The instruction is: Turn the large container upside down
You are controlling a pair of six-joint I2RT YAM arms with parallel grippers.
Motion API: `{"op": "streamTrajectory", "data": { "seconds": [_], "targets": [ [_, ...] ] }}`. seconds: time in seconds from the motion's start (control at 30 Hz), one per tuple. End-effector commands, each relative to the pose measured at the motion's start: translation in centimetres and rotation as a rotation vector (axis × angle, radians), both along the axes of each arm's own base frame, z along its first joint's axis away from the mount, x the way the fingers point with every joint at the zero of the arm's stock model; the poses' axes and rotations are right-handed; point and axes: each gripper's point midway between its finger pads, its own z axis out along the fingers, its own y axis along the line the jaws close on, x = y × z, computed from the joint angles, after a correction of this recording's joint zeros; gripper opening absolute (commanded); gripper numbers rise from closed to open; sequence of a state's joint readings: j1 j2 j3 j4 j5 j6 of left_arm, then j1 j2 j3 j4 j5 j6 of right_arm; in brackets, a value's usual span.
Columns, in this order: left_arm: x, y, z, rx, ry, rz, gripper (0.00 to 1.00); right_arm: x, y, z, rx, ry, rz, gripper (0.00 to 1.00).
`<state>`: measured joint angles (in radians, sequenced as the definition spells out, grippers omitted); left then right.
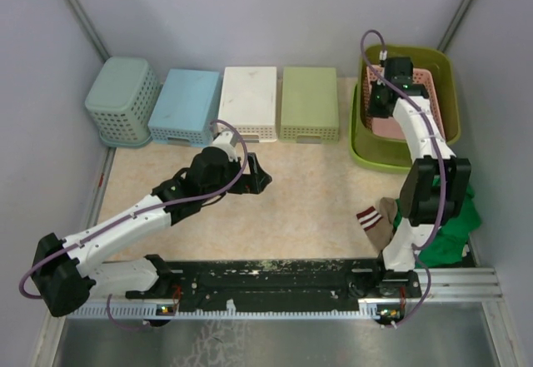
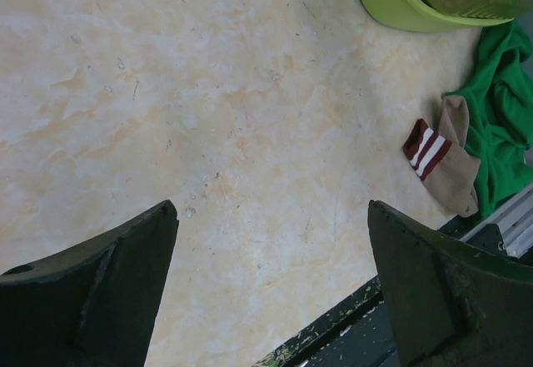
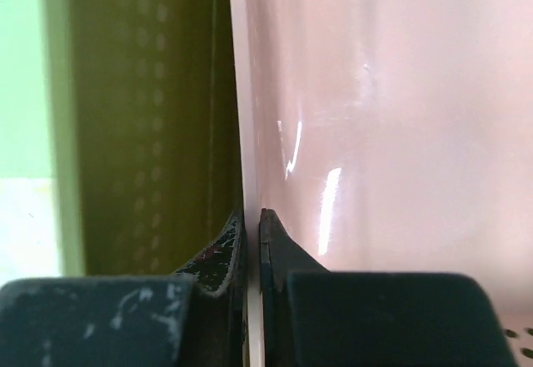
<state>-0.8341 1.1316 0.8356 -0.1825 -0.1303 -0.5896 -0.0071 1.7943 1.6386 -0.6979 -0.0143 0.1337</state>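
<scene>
- Top external: lime-green rounded plastic tub (image 1: 366,157) far right, long axis running near-to-far, pink perforated basket (image 1: 385,126) nested inside.
- Right gripper (image 1: 385,82) there, pinching basket wall; left gripper (image 1: 260,176) wide, well apart.

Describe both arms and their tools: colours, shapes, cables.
The left arm and right arm have white links, black joint housings and looping purple cables. The left tool has two broad black wedge-shaped fingers; the right tool has narrow black fingers above scuffed, white-flecked black blocks.
</scene>
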Motion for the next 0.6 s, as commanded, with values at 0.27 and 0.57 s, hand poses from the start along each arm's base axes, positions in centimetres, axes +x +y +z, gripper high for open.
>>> {"op": "streamTrajectory", "data": {
  "seconds": [0.27, 0.57],
  "targets": [
    [2.3, 1.1, 4.1, 0.058, -0.117, 0.061, 1.00, -7.5, 0.6, 25.9, 0.072, -0.612, -0.029, 0.00],
    [4.3, 6.4, 11.0, 0.034, -0.237, 0.222, 1.00, -16.9, 10.1, 36.7, 0.431, -0.926, 0.447, 0.00]
  ]
}}
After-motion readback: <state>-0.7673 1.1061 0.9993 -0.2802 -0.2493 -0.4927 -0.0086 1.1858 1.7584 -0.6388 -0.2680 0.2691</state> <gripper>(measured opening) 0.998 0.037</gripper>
